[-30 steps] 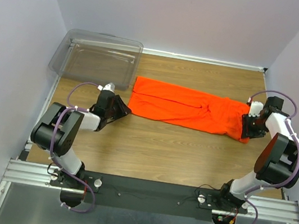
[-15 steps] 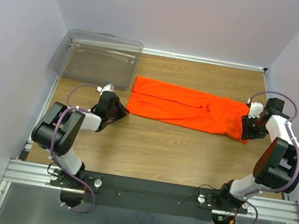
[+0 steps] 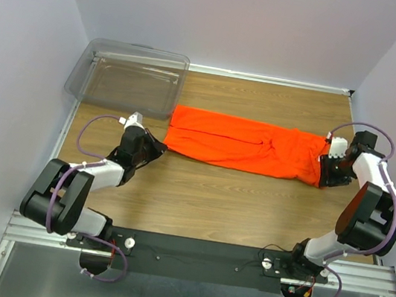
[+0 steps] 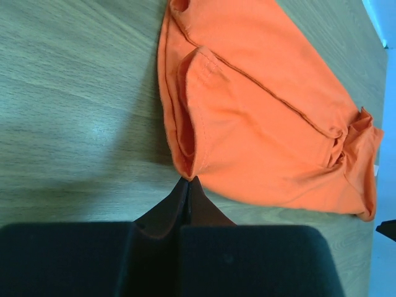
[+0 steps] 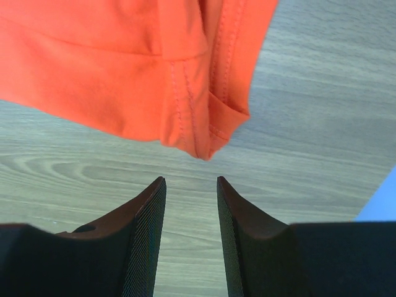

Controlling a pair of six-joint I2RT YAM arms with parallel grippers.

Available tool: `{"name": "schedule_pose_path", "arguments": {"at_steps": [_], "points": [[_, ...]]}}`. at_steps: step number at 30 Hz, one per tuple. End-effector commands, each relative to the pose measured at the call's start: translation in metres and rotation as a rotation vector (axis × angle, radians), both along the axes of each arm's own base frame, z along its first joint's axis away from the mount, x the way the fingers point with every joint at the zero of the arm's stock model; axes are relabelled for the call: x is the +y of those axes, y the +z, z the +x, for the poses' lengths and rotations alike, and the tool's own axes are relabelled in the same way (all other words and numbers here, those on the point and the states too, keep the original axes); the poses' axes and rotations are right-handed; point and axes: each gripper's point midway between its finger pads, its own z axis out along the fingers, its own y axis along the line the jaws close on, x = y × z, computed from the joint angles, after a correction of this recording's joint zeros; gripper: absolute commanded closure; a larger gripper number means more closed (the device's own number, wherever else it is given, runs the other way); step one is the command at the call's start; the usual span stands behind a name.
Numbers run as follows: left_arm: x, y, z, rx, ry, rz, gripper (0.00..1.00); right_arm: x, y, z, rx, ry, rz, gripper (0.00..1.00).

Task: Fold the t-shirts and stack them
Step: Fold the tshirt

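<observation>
Orange t-shirt lies as long strip on surface. Left tool pinched together on its corner. Right tool apart, just short of opposite hem.

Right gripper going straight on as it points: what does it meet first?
Most likely the hemmed corner of the bright orange soft-fabric t-shirt. The right gripper, jaws open, points at it across a bare strip of wooden table, though its height is unclear.
</observation>
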Motion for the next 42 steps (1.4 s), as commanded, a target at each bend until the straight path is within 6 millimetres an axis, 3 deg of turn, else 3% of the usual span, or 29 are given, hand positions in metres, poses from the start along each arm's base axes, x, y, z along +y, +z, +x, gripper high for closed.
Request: {"name": "schedule_pose_path", "arguments": {"at_steps": [1,9,18,24,34,35,38,42], "points": [[0.007,-0.002,-0.003,0.001,0.038,0.015,1.0,0.013,-0.002,0.005,-0.003,0.019,0.095,0.54],[0.006,0.003,-0.004,-0.013,0.031,0.011,1.0,0.018,-0.011,0.026,0.003,0.027,0.17,0.55],[0.008,0.006,-0.007,-0.016,0.035,0.013,1.0,0.004,-0.008,0.021,0.016,0.021,0.087,0.89],[0.01,0.01,-0.011,-0.026,0.039,0.012,1.0,-0.007,-0.001,0.022,0.0,0.005,0.044,1.0],[0.021,0.018,-0.018,-0.045,0.077,0.022,1.0,-0.027,0.013,0.034,-0.048,-0.028,0.008,1.0],[0.021,0.02,-0.018,-0.049,0.075,0.021,1.0,-0.02,0.012,0.035,-0.056,-0.019,0.048,0.97],[0.019,0.019,-0.019,-0.047,0.065,0.018,1.0,0.002,0.011,0.036,-0.076,0.022,0.161,0.72],[0.017,0.017,-0.019,-0.041,0.057,0.015,1.0,0.02,0.003,0.031,-0.052,0.047,0.259,0.61]]}}
